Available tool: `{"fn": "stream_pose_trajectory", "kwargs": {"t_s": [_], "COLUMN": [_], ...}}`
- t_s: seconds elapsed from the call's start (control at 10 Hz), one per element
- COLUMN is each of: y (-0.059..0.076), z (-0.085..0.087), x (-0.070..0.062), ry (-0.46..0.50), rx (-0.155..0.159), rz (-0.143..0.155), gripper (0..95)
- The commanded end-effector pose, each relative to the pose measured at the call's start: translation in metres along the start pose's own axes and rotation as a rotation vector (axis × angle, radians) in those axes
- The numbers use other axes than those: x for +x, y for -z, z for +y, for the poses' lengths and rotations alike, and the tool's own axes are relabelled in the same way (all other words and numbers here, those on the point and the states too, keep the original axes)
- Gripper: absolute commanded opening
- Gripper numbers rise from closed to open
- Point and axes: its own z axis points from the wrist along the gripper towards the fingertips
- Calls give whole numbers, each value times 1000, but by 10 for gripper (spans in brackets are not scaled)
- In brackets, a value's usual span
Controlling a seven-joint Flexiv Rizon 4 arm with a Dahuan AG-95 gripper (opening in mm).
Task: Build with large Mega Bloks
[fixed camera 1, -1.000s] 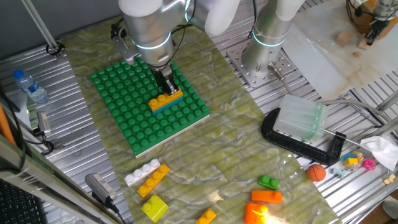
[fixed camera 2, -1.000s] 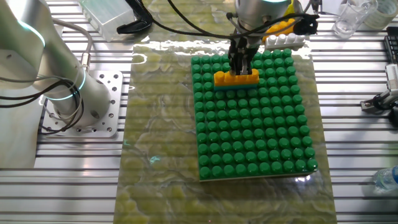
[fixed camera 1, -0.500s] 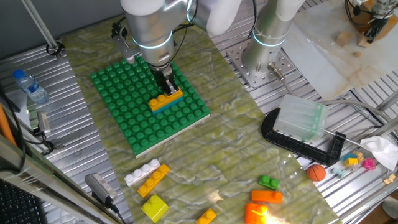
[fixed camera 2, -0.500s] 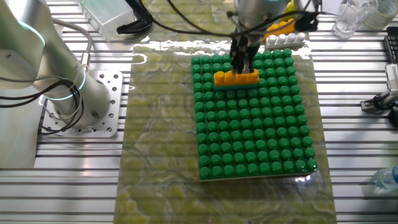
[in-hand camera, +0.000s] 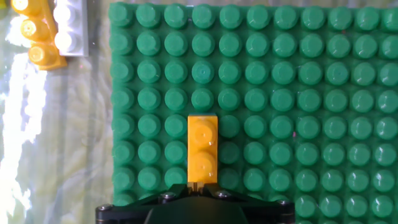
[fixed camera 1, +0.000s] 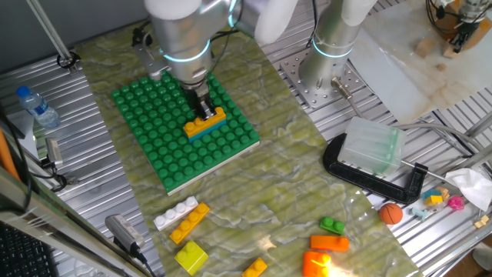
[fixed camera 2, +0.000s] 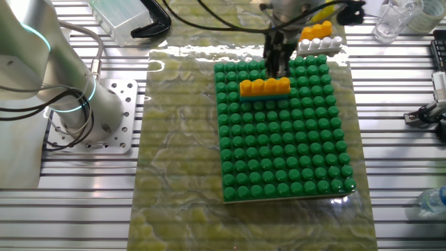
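From one fixed camera, the robot's claw (fixed camera 1: 203,111) is hanging just above an orange four-stud brick (fixed camera 1: 206,121) that is sitting on a cyan brick (fixed camera 1: 209,128), both pressed onto the green studded baseplate (fixed camera 1: 154,138) near its middle. The claw's fingers are not visibly gripping the brick, though whether they are spread or closed cannot be told from here. Loose bricks are lying on the mat in front: a white one (fixed camera 1: 175,213) beside a yellow-orange one (fixed camera 1: 189,222), a yellow block (fixed camera 1: 191,256), a green piece (fixed camera 1: 332,225) and an orange piece (fixed camera 1: 329,243).

From the other fixed camera, the claw (fixed camera 2: 277,68) is standing over the far edge of the orange brick (fixed camera 2: 265,86), its fingertips close together and apart from the studs.

In the hand camera, the orange brick (in-hand camera: 203,149) is showing two studs on the baseplate (in-hand camera: 298,93), running under the claw body at the bottom edge, nothing held. A white brick (in-hand camera: 64,28) and a yellow-orange brick (in-hand camera: 36,34) are lying off the plate's corner.
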Motion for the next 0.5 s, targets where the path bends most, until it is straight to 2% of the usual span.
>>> {"fn": "stream_pose_trajectory", "kwargs": {"t_s": [0.1,0.3,0.5], "y": [-5,-9,-11], "z": [-7,-14,-16], "x": [-11,-17,-19], "ry": [-6,-4,3], "rx": [28,28,27], "rz": [-4,-10,-2], "gripper": [0,0,0]}}
